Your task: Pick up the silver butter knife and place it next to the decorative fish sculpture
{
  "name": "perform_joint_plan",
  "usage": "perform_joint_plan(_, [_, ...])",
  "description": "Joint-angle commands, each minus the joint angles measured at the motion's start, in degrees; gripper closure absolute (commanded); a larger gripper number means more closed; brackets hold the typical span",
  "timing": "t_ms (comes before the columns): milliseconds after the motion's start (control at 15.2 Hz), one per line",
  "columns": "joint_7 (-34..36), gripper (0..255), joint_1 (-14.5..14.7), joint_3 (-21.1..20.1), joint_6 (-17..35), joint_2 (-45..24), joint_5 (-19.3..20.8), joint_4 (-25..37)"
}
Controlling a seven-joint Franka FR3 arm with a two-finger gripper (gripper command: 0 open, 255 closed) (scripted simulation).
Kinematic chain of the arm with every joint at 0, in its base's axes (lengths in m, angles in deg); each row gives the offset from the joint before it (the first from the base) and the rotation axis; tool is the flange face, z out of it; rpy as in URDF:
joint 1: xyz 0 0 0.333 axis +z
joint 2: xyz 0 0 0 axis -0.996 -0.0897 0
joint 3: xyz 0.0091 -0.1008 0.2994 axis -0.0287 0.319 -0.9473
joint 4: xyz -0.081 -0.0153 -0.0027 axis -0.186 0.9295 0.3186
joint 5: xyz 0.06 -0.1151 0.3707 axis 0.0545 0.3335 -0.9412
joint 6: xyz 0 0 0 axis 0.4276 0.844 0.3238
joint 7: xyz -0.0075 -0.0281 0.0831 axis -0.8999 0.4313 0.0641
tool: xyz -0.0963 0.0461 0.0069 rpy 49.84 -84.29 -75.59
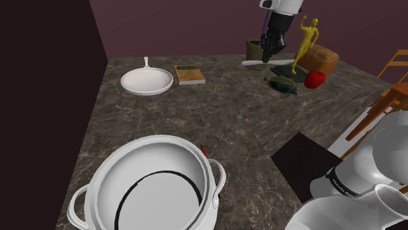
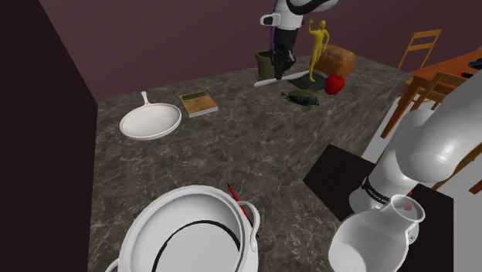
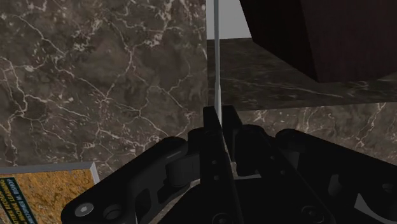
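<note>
The silver butter knife [image 1: 254, 63] is gripped in the closed jaws of the gripper [image 1: 269, 55], low over the table's [image 1: 216, 124] far end. Its long axis lies across the shoulder view. The fish sculpture [image 1: 281, 84] lies just beside it, toward that view's lower right.

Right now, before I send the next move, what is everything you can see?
butter knife: one, silver-white, clasped in the gripper
fish sculpture: one, dark green, just nearer than the knife
figurine: one, yellow, upright behind the fish
fruit: one, red, beside the fish
loaf: one, brown, behind the fruit
cup: one, dark olive, beside the gripper
book: one, tan, between cup and pan
frying pan: one, white, shoulder view's far left
pot: one, white, nearest the camera
chairs: at least two, wooden, beyond the counter
counter: one, dark marbled
arm: one, white, with black stand
gripper: one, black, shut on the knife
</note>
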State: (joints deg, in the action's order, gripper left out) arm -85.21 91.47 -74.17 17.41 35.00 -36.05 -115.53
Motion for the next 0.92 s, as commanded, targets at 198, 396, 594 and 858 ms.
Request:
perform_joint_plan(198, [-0.31,255,-0.08,0.19,3.9,-0.27,0.0,-3.63])
perform_joint_plan(396, [-0.44,255,-0.1,0.27,6.23,-0.63,-0.04,-5.6])
perform_joint_plan(594, [-0.59,255,-0.11,0.36,8.57,-1.11,-0.11,-7.48])
perform_joint_plan(858, [-0.81,255,-0.11,0.49,11.72,-1.93,-0.24,-9.82])
